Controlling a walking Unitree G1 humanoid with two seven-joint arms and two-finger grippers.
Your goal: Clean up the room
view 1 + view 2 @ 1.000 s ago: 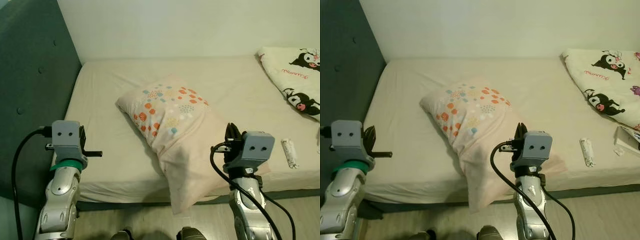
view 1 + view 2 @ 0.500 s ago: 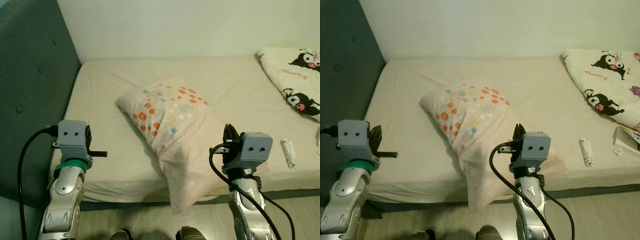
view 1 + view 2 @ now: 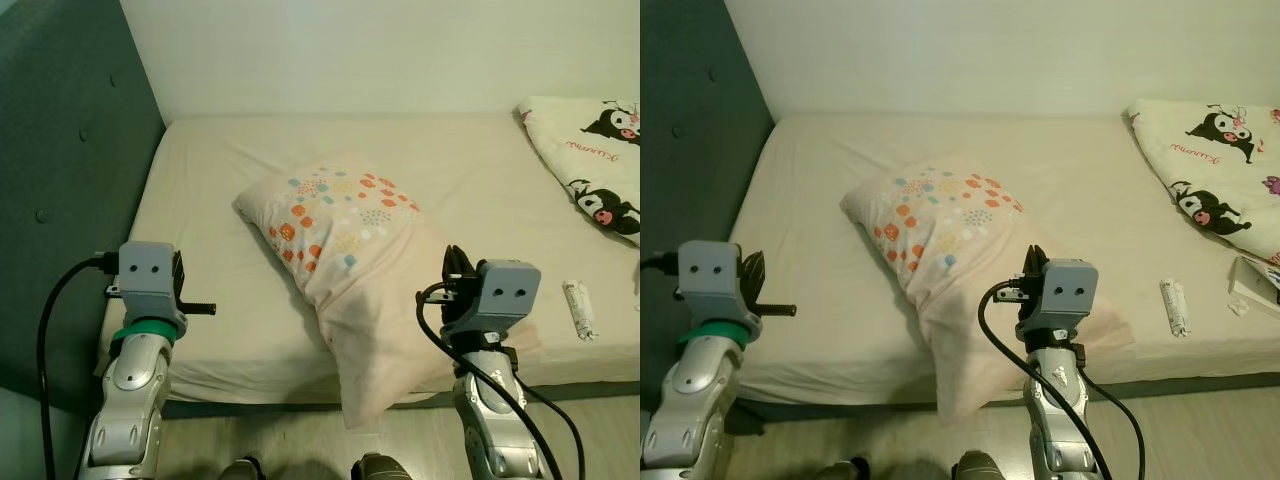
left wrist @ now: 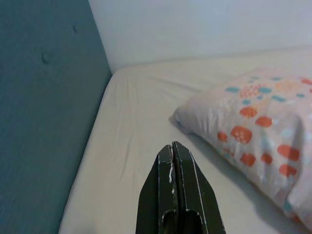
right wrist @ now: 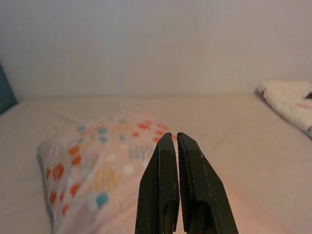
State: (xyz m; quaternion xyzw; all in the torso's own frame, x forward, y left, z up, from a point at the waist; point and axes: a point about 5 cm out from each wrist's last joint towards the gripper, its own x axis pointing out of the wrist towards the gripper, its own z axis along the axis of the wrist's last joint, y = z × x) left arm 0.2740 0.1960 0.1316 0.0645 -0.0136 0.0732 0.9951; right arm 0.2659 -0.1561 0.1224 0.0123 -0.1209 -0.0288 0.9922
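A pale pink pillow with orange and blue dots lies askew in the middle of the bed, one corner hanging over the front edge. My left gripper is shut and empty, held above the bed's front left corner, left of the pillow. My right gripper is also shut and empty, raised just above the pillow's near right side. A small white tube lies on the sheet to the right. A white blanket printed with black cartoon figures covers the far right of the bed.
A dark teal padded headboard stands along the left of the bed. A pale wall runs behind it. A white flat item lies at the right edge of the bed. Wooden floor shows below the bed's front edge.
My left arm has drifted slightly right over the bed corner. The right arm has shifted a little left toward the pillow. The pillow has not moved.
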